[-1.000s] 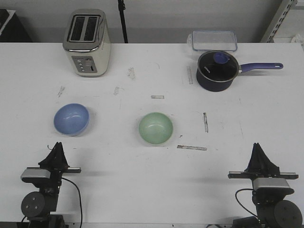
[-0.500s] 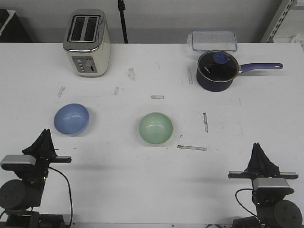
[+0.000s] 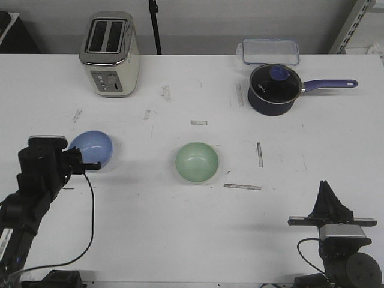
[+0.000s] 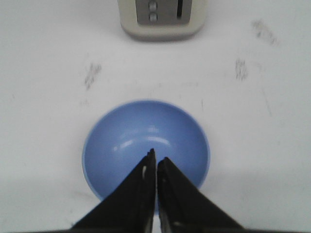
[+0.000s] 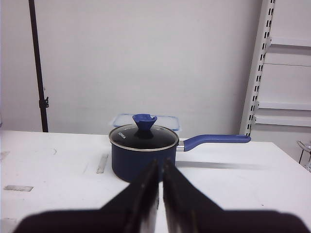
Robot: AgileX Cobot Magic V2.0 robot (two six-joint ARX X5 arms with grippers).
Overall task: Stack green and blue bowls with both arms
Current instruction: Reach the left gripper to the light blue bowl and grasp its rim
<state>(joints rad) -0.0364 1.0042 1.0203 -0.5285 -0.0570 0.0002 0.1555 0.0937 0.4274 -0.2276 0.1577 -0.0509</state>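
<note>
The pale blue bowl (image 3: pixel 95 147) sits upright and empty on the white table at the left. The mint green bowl (image 3: pixel 197 162) sits upright and empty near the middle. My left gripper (image 3: pixel 77 158) hangs high above the table in front of the blue bowl. In the left wrist view the blue bowl (image 4: pixel 131 136) fills the middle and the left gripper (image 4: pixel 156 158) is shut and empty in front of its near half. My right gripper (image 3: pixel 326 185) rests at the front right edge, far from both bowls. In the right wrist view it (image 5: pixel 160 163) is shut and empty.
A cream toaster (image 3: pixel 110 54) stands at the back left, also in the left wrist view (image 4: pixel 163 17). A dark navy saucepan (image 3: pixel 275 89) with lid and long handle stands at the back right, with a clear lidded container (image 3: pixel 270 51) behind it. The right wrist view faces the saucepan (image 5: pixel 143 155).
My left arm has risen from the table's front edge and moved forward, towards the blue bowl. The right arm and both bowls have not moved.
</note>
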